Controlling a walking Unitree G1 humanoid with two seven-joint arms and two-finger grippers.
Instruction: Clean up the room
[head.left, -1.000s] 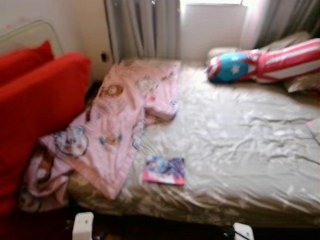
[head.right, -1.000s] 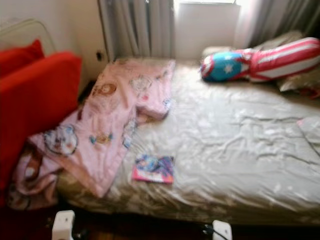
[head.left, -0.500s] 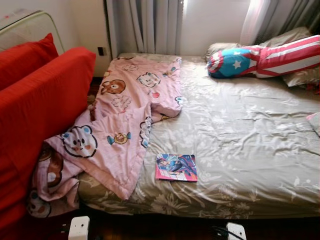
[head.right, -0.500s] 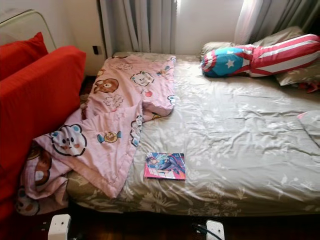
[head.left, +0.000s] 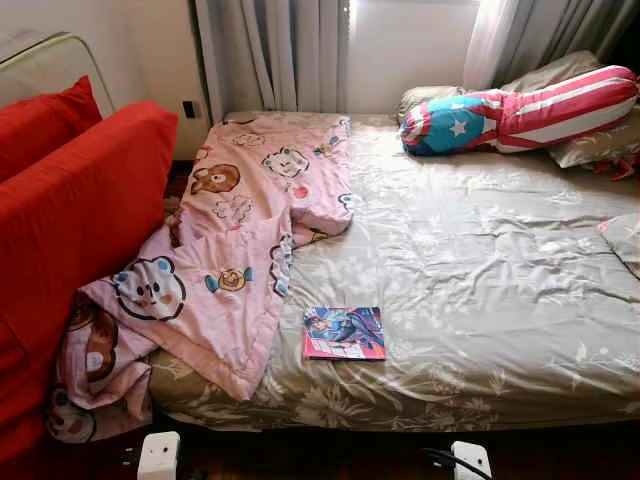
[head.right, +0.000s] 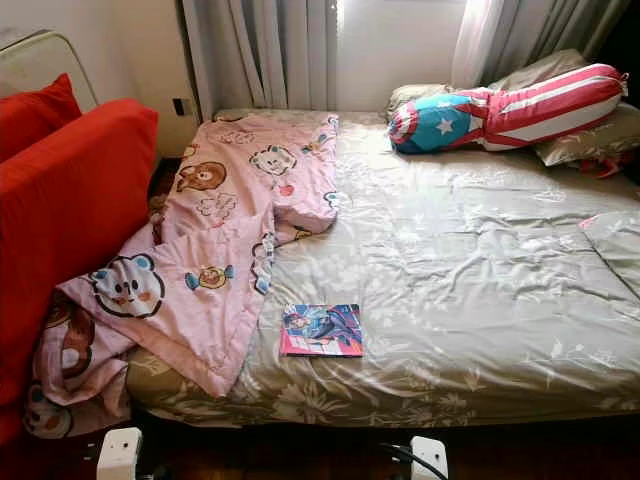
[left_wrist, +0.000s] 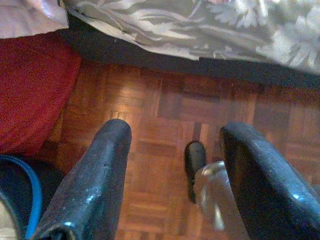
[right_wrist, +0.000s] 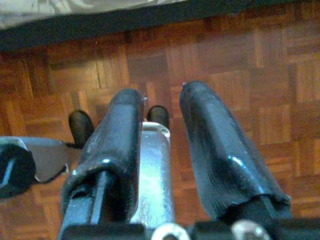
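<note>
While both arms hang low over the wood floor (left_wrist: 165, 115), my head camera shows the bed (head.left: 480, 270) ahead, with a book (head.left: 345, 333) near its front edge, well above and beyond my fingers, and a pink blanket (head.left: 240, 250) sliding off beside the red sofa (head.left: 80, 210). At my left wrist, the left fingers (left_wrist: 172, 180) are spread wide, empty. At my right wrist, the right fingers (right_wrist: 162, 150) are parted, empty. I should raise one arm squarely over the book and pinch its near edge.
</note>
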